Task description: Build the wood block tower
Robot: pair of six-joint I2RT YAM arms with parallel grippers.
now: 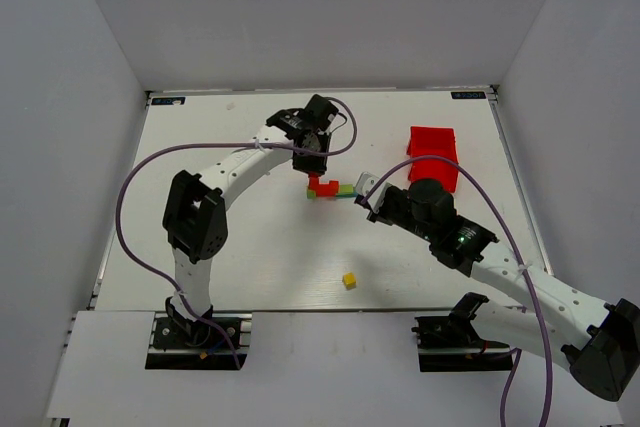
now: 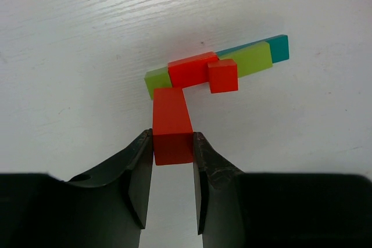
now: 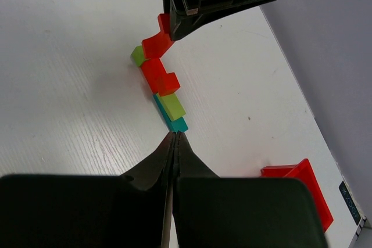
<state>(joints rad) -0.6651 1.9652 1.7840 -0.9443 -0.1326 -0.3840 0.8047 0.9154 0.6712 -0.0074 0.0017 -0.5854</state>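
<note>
Left tool (image 2: 172,143) clamps the red bar (image 2: 171,114) beside the wood block tower (image 2: 195,69), mid bench (image 1: 250,267), toward the far edge. Right tool (image 3: 175,139), pinched shut and empty, hovers near the teal bar (image 3: 177,125). Wise: square up, lower slowly, release gently.

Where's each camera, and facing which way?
Top external: above, behind the bases, looking down at the table; both arms show.
Left wrist: low, faces the block row past the left end effector, shut on a red block.
Right wrist: low, faces that row over the shut right end effector.
Shared: the block row, in all three.
</note>
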